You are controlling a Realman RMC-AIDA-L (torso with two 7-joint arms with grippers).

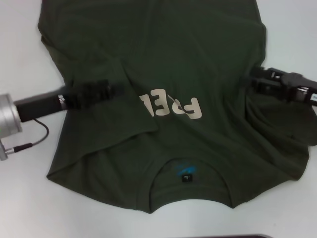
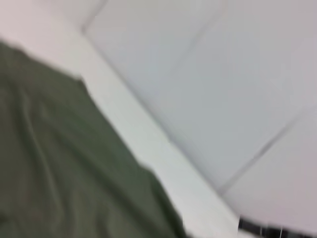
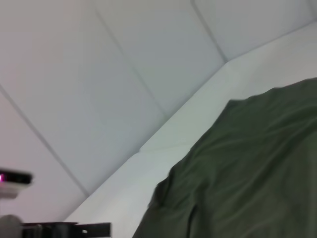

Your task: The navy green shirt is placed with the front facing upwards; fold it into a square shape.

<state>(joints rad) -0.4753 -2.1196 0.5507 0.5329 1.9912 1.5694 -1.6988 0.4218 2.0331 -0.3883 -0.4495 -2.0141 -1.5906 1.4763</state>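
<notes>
The navy green shirt point(image 1: 188, 54) lies spread on the white table point(image 1: 29, 208), with its collar and small black neck label point(image 1: 186, 176) at the near edge. Cream letters point(image 1: 173, 106) show on the chest, and a flap of the shirt's left side is folded inward over their left end. My left gripper point(image 1: 111, 91) reaches in from the left and hovers over that folded flap. At the shirt's right edge is my right gripper point(image 1: 256, 79), beside rumpled sleeve cloth. Green cloth point(image 2: 59, 163) point(image 3: 247, 168) and the table show in the wrist views.
A thin black cable point(image 1: 34, 144) hangs under the left arm's silver cuff point(image 1: 9, 119). Bare white table surrounds the shirt on the left, the right and the near side. A dark strip point(image 1: 233, 236) shows at the near table edge.
</notes>
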